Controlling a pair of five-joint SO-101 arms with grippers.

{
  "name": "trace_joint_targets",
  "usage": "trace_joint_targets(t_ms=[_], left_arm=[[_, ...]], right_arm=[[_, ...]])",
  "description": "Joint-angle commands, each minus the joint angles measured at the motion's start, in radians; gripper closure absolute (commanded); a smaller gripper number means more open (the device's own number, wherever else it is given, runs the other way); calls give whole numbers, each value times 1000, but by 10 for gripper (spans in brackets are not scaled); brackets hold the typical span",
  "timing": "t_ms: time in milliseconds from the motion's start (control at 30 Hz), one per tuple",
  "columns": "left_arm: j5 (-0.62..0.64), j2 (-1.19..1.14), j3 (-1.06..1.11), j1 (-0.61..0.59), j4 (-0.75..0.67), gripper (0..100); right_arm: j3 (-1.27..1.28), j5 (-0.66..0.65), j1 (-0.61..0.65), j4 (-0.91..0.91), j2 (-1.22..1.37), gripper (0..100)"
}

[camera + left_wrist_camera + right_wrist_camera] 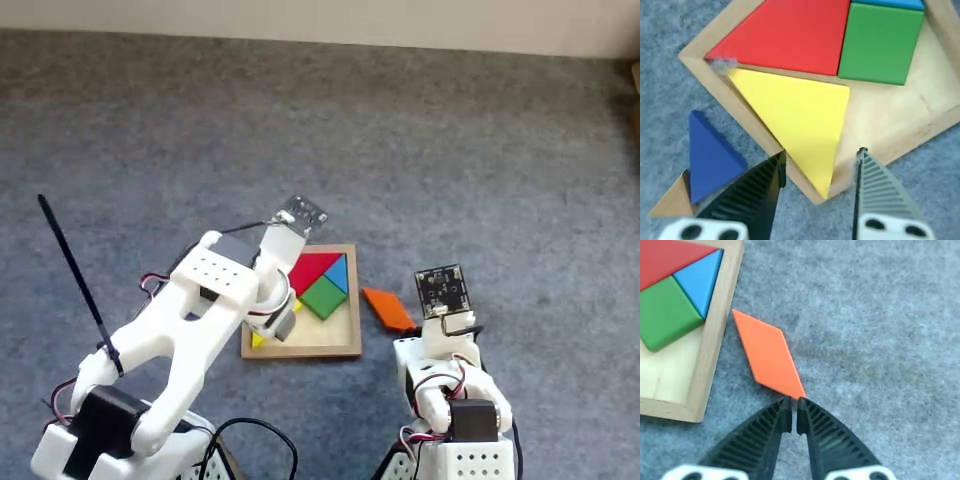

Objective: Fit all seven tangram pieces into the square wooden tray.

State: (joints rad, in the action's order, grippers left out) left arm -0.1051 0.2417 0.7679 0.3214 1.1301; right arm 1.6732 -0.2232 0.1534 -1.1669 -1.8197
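At one corner of the tray (940,117), the left end effector (821,154) is hovering with jaws spread, straddling the yellow triangle's (800,115) tip. Red triangle (790,30), green square (880,40) and light-blue triangle (700,280) are sitting packed together inside, leaving bare wood for the rest apart from the yellow triangle. On the desk, a dark blue triangle (710,157) and a tan triangle (672,200) are waiting just outside the rim. The right end effector (794,412), pinched together on nothing, is pointing at the orange parallelogram's (767,355) corner.

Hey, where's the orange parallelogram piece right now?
In the high view the orange parallelogram lies flat on the grey carpet, outside the wooden tray on its right-arm side, with the right gripper just at its near corner.
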Motion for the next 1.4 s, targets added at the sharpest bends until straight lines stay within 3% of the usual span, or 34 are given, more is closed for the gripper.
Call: trace_joint_targets(t_ms=[0, 300, 533, 633, 1133, 1367], left_arm=[[-2, 31, 21, 15, -63, 770], [-2, 19, 30, -65, -141, 770], [3, -120, -36, -114, -204, 770], [69, -156, -84, -116, -204, 770], [75, -156, -288, -117, 40, 772], [75, -7, -271, -137, 51, 933]], right_arm=[[120, -9, -15, -4, -16, 964], [120, -9, -15, -4, -16, 964], [120, -9, -15, -4, -16, 964], [120, -9, -15, -4, -16, 964], [120, -9, -15, -4, -16, 964], [120, -9, -15, -4, -16, 964]])
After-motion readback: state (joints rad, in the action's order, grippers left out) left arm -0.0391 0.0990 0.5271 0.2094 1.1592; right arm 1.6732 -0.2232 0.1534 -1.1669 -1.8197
